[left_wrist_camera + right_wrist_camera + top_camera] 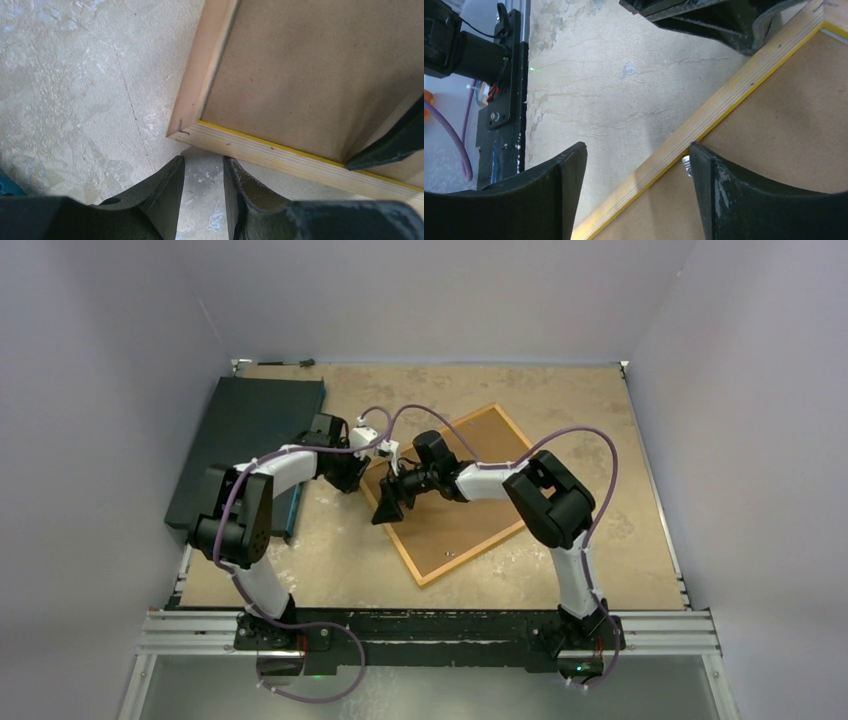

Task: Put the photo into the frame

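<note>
The frame (478, 553) lies back-up in the middle of the table, wood-toned rails with a yellow line along the inside, and a plain brown backing board (455, 525) fills it. The photo is hidden. My left gripper (352, 480) sits just off the frame's left corner (260, 150); its jaws (203, 162) stand a little apart, open, with only bare table between them. My right gripper (388, 502) is open and straddles the frame's near-left rail (724, 100), one finger over the table, the other over the board (784, 110). It holds nothing.
A dark flat slab (250, 440) lies at the table's left side, beside the left arm. A small metal tab (685, 165) shows on the board by the right gripper's inner finger. The two grippers are close together at the frame's left corner.
</note>
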Tool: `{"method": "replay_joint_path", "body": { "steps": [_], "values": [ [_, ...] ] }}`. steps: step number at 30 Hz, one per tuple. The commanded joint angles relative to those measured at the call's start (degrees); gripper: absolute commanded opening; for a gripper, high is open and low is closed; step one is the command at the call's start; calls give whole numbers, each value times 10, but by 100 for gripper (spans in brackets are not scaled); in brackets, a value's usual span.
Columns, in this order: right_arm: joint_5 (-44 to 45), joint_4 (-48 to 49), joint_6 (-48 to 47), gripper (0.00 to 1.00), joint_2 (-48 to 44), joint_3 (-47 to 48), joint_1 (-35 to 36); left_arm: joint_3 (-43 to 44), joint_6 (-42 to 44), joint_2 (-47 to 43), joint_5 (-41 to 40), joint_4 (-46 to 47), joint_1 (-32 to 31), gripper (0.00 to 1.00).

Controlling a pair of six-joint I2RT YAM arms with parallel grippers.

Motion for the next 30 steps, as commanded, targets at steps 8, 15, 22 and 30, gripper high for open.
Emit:
{"method": "replay_joint_path", "body": {
  "steps": [8,15,22,30],
  "values": [
    [94,125,149,91,-189,-113,-105,52,-50,41,31,-18,0,33],
    [410,29,207,98,-264,-147,-226,25,-11,-2,62,-74,1,34],
    [529,-33,278,99,-233,-144,-357,-32,-22,-11,55,-47,-26,34],
    [556,-39,293,99,-187,-156,-404,-14,-65,20,45,1,-39,33]
  ]
}}
